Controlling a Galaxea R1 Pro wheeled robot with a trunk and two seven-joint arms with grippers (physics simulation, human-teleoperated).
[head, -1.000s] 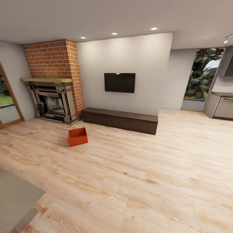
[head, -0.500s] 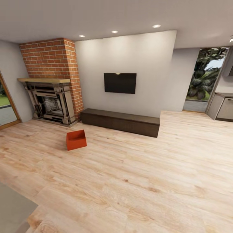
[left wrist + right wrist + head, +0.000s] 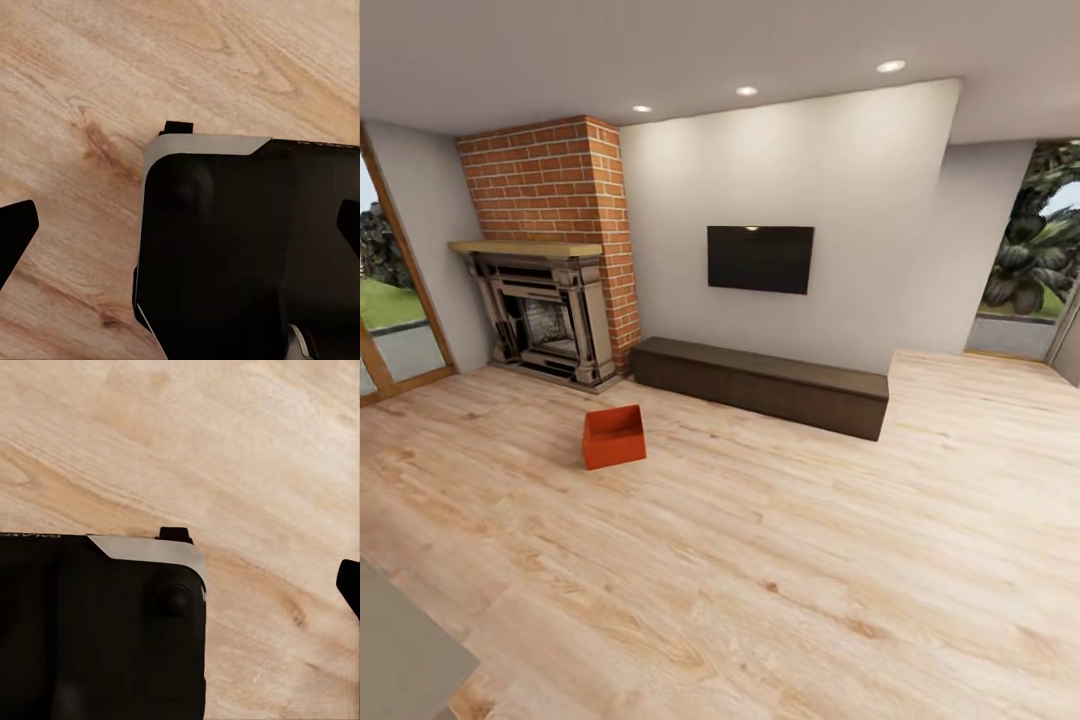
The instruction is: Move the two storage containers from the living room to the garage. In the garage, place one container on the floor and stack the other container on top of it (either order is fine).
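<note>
- One orange-red storage container point(image 3: 614, 437) sits open-top on wood-plank flooring point(image 3: 780, 560), in front of brick fireplace point(image 3: 550, 265).
- Left gripper point(image 3: 180, 232): fingers spread apart, empty.
- Right gripper: can't tell.

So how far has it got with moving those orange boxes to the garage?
Nothing looks done yet. One orange-red storage container sits on the light wood-plank flooring of the living room, in front of the brick fireplace. Nothing is in hand: the wrist views look down at wood planks and the robot's dark base. Both containers' fetching, the trip to the garage and the stacking all remain.
</note>
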